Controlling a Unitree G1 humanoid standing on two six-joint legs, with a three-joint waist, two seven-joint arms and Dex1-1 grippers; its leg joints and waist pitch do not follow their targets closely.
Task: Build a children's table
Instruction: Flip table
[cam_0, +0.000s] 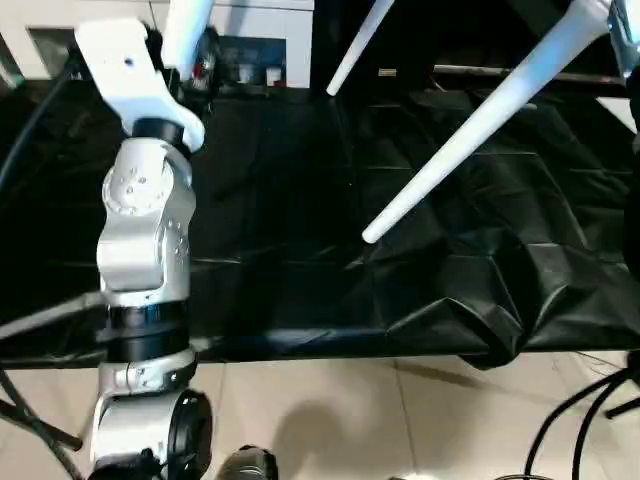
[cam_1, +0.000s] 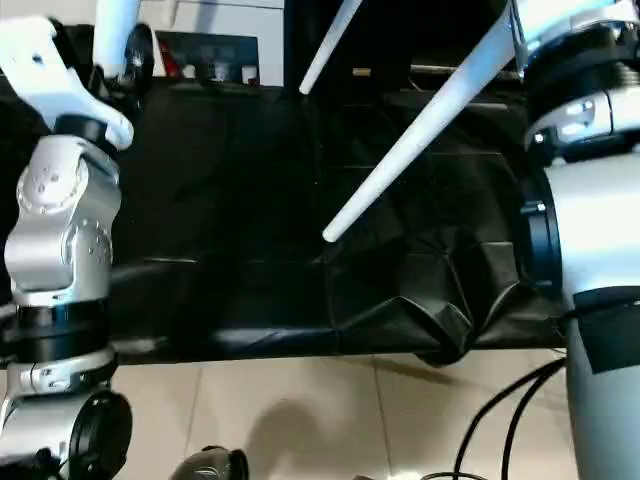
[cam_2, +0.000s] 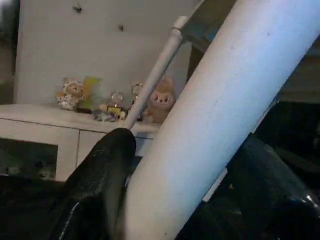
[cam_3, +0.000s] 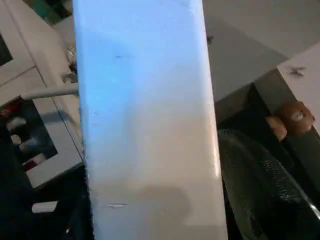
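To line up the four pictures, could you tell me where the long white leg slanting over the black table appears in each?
Left eye: slanting leg, upper right to centre.
Right eye, top right to centre.
Left wrist: cannot tell.
Right wrist: cannot tell.
Shared landmark in the eye views: black table cover.

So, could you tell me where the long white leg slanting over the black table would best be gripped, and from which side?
Probably on the thicker upper stretch of the slanting leg, well above its narrow tip, which rests on the black-covered table. The tube is round and tapered, so coming in square across its axis from the open side, fingers on opposite flanks, looks least likely to slip.
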